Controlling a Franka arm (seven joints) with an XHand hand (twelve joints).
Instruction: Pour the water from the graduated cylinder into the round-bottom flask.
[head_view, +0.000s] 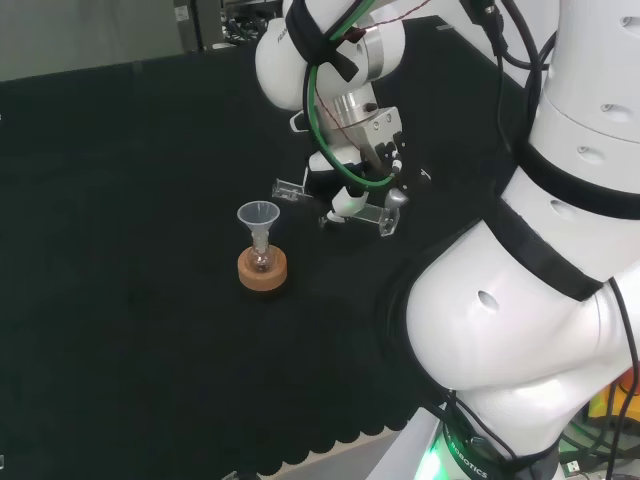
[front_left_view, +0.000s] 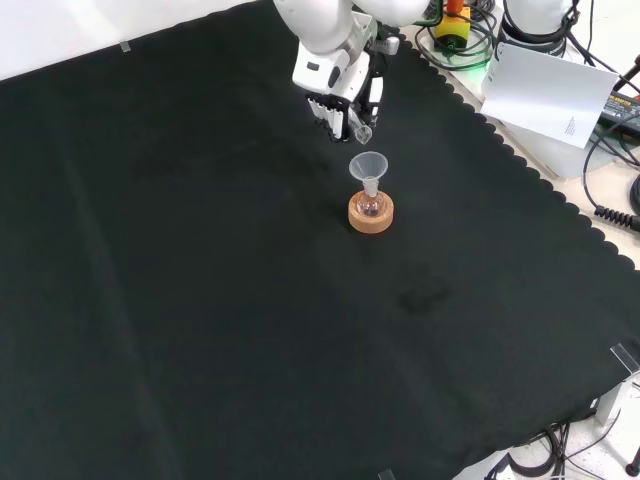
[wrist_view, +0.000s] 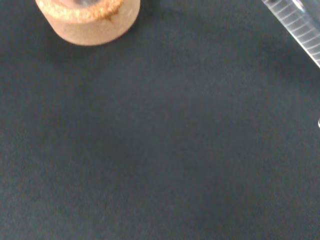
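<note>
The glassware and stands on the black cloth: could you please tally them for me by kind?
Funnel: 1
Round-bottom flask: 1
Cork stand: 1
Graduated cylinder, tilted in the hand: 1
Total: 4

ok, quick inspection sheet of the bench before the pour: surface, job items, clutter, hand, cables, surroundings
Surface: black cloth covers the bench; scalloped edge at the front view's right.
Job's things: round-bottom flask sits in a cork ring with a clear funnel in its neck. Graduated cylinder is held tilted near horizontal, mouth toward the funnel but short of it in the head view. Water level cannot be told.
Clutter: nothing seen on the cloth.
Hand: hand grips the cylinder, pinched between two straight fingers.
Cables: green cable loops along the arm at the wrist.
Surroundings: white paper sheet and black cables off the cloth, front view's upper right.
</note>
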